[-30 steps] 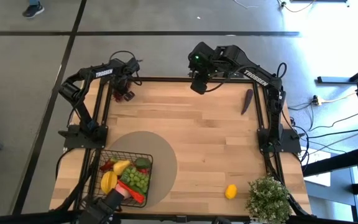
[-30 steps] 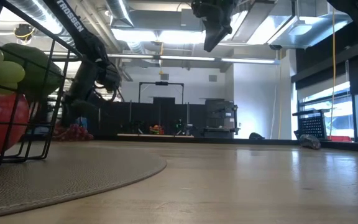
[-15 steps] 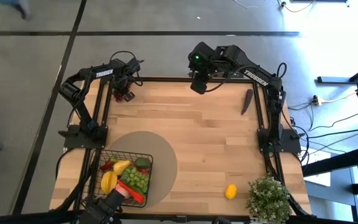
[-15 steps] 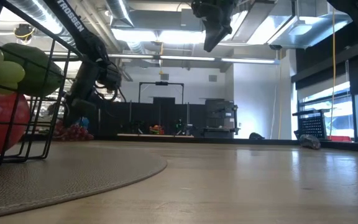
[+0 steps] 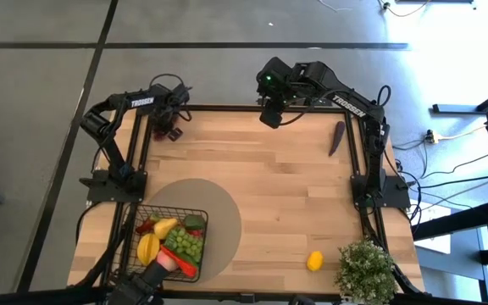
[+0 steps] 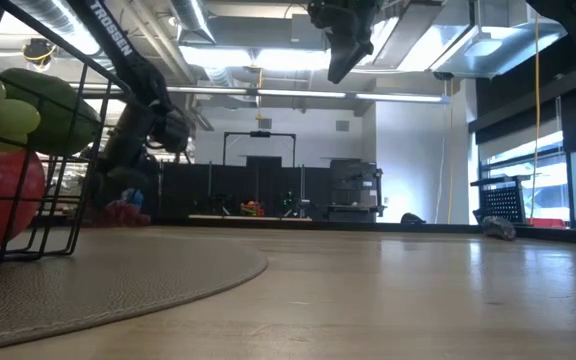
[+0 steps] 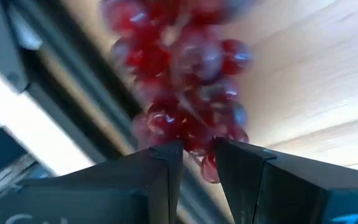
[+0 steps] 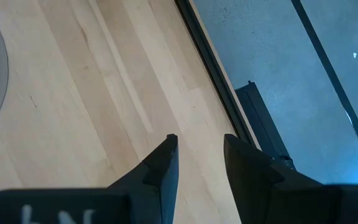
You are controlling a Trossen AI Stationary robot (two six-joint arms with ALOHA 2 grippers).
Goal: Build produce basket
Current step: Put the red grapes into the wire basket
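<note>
A bunch of red grapes (image 5: pixel 170 132) sits at the table's far left corner, beside the black frame rail. My left gripper (image 7: pixel 199 155) points steeply down over it, part open around the end of the grapes (image 7: pixel 185 81). My right gripper (image 5: pixel 271 117) hangs high over the far edge, open, nothing between its fingers (image 8: pixel 166 158). The black wire basket (image 5: pixel 200 213) stands on the round tan mat (image 5: pixel 223 212) at the near left. It holds yellow fruits, green grapes and red pieces. A dark eggplant (image 5: pixel 337 137) lies at the far right and a lemon (image 5: pixel 314 260) at the near right. The end of the bunch nearest the wrist (image 7: pixel 199 146) lies between my left gripper's two fingers, not yet pinched. The fingers come from above, slanting down. The rest of the bunch reaches away below the fingertips. I cannot tell whether it is clear of the table.
A bushy potted plant (image 5: pixel 367 269) stands at the near right corner. Black frame rails run along the table's left, right and far edges. In the low view the basket (image 6: pixel 78 150) fills the left edge, with a red fruit (image 6: pixel 3 200) inside. Bare wood lies across the table's middle.
</note>
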